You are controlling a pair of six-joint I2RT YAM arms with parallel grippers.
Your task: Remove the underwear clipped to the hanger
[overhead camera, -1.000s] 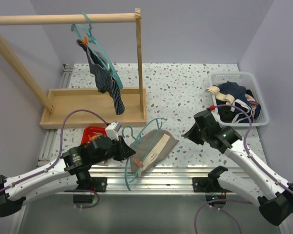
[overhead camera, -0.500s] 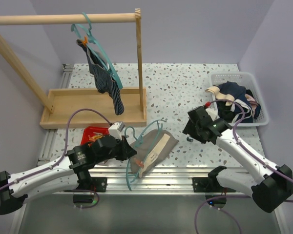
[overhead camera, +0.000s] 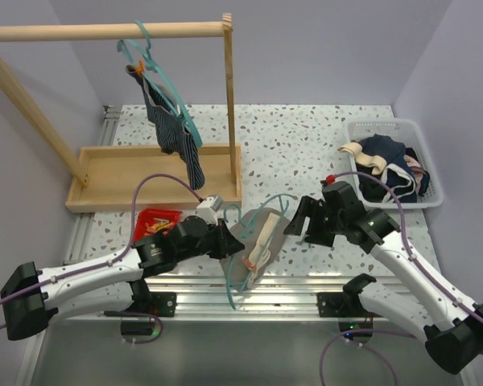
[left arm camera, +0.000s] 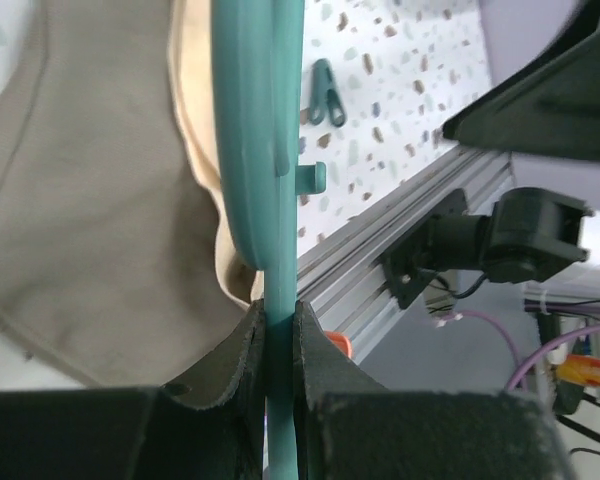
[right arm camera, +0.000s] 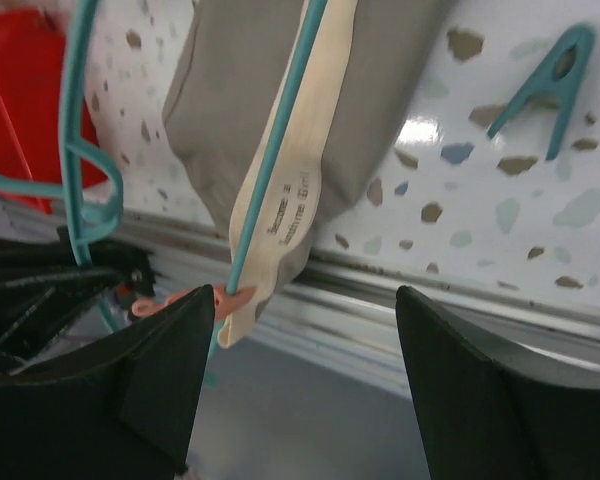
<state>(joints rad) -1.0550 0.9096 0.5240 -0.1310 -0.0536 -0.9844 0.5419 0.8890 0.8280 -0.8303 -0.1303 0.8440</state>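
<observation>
Underwear, two pieces. Toward the table's back-left corner: navy striped briefs [overhead camera: 175, 133], clipped to a teal hanger [overhead camera: 157, 68] on the wooden rail [overhead camera: 105, 32], same as a second ago. Near the front-left edge: one red tray [overhead camera: 154, 219]. Next along the front edge: left gripper [left arm camera: 278, 330], clamped nearly shut on the bar of the second teal hanger [left arm camera: 250, 150], carried rightward since a second ago and now tipped up on edge. On that hanger, near the middle of the front edge: grey-beige briefs [overhead camera: 253, 233], pinned at the low end by an orange clip [right arm camera: 180, 300]. Just right of them: right gripper [overhead camera: 302, 221], closed and back by the basket a second ago, now swung left and spread wide, holding nothing. Near the briefs, flat on the table: one loose teal clip [right arm camera: 542, 78]. Probably means one fastening already off and dropped, orange one next, navy pair after that. At the right edge: one white basket [overhead camera: 362, 129], piled with clothes. Tally: two briefs, two hangers, orange clips seen two, one per hanger, one loose teal clip, one tray, one basket, two arms.
</observation>
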